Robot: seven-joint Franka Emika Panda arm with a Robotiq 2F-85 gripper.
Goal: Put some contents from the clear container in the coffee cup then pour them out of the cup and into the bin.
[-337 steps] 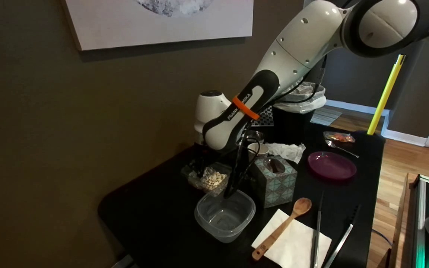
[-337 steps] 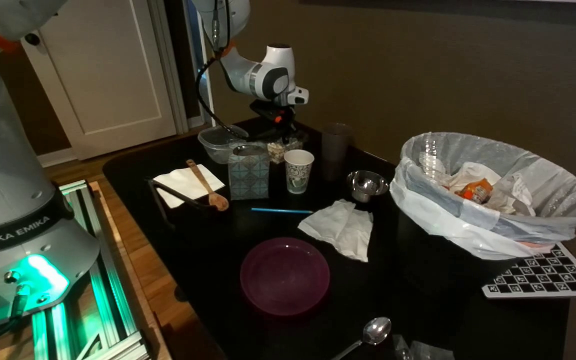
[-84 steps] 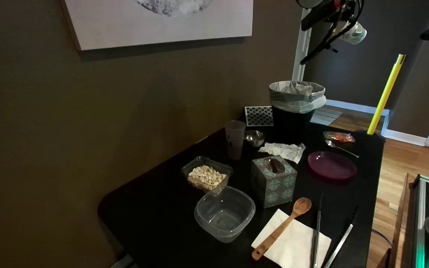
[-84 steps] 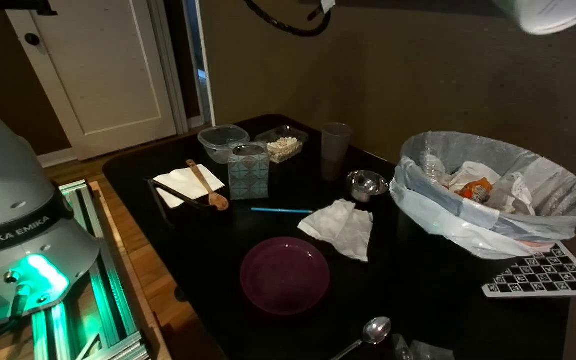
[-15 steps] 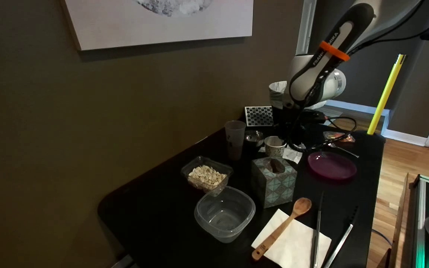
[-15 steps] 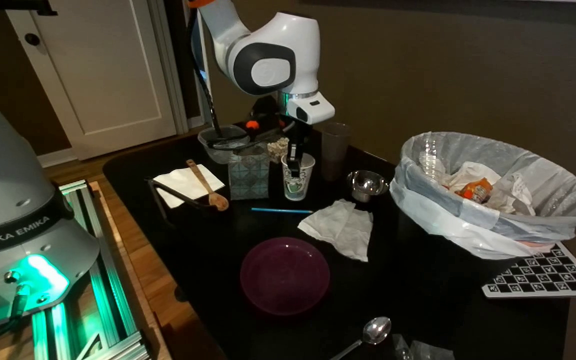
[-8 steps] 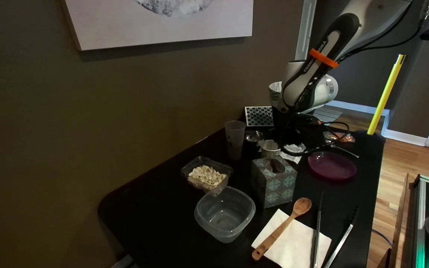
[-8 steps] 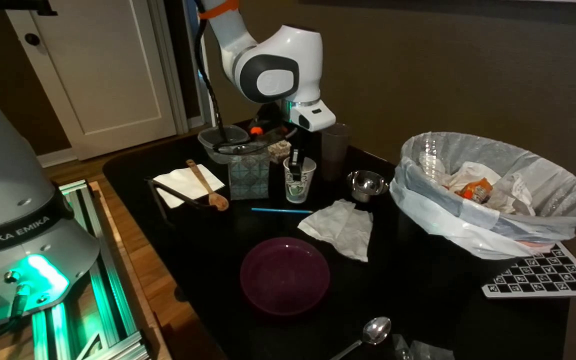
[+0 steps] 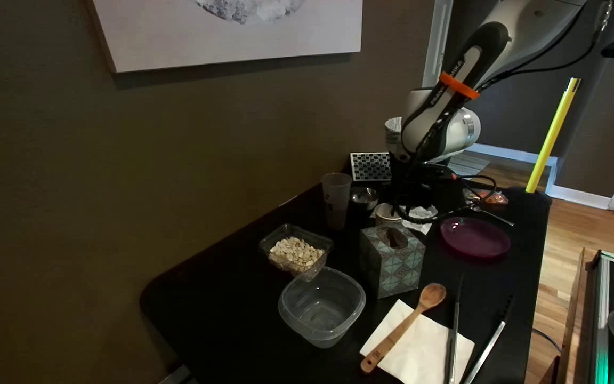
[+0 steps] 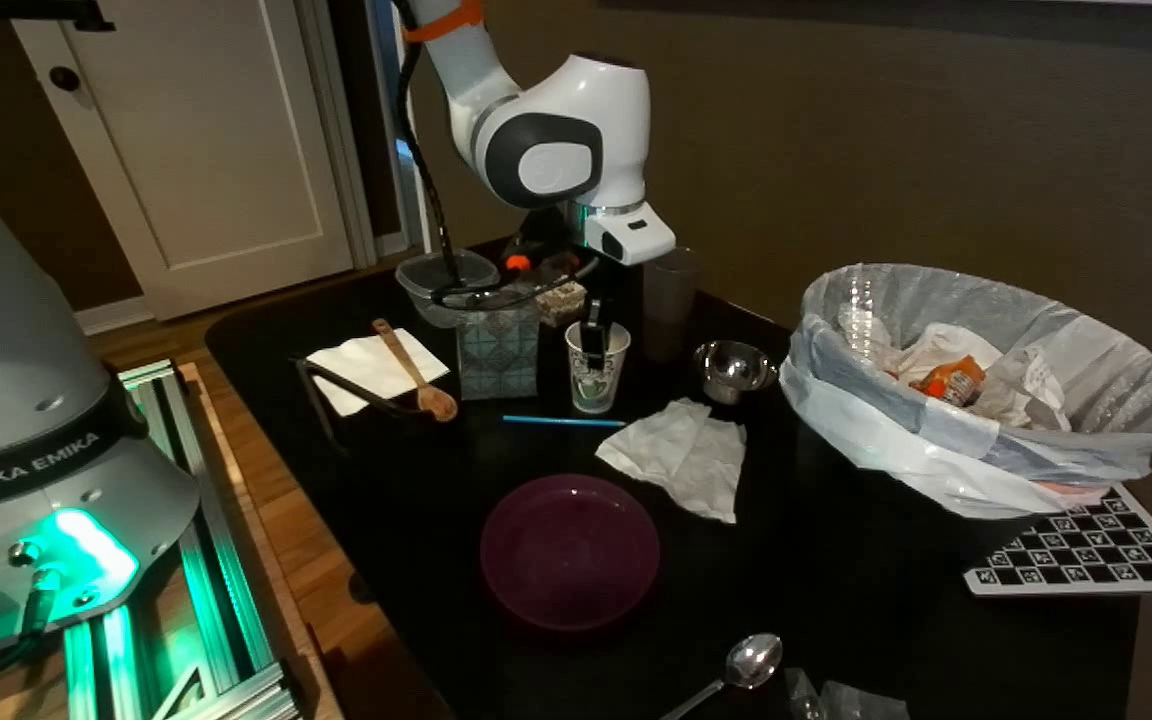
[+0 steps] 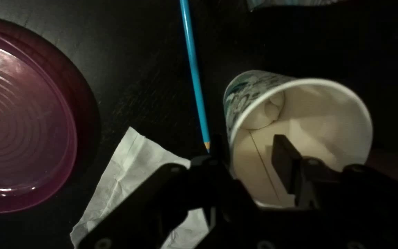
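Note:
The coffee cup (image 10: 594, 390), a white paper cup with a grey-green pattern, stands upright on the table behind the blue pencil. My gripper (image 11: 250, 152) reaches down over its rim. In the wrist view one finger (image 11: 283, 162) is inside the cup and the other is outside its wall; a gap shows between the inner finger and the wall, so the jaws are open. The cup's inside looks bare and pale. Pale flaky contents (image 9: 296, 253) lie in the small clear container (image 9: 324, 244). The bin (image 10: 886, 450) has a white liner and holds crumpled trash.
Close around the cup are a tissue box (image 10: 498, 350), a tall translucent cup (image 9: 336, 200), a metal bowl (image 10: 734, 372), the blue pencil (image 11: 193, 69) and a crumpled napkin (image 10: 681, 455). A maroon plate (image 10: 570, 555) lies in front. A larger clear tub (image 9: 322, 314) adjoins the container.
Earlier the gripper was at the clear container, then the cup was held high and tilted near the bin. Over the last second the cup was lowered onto the table and the jaws parted.

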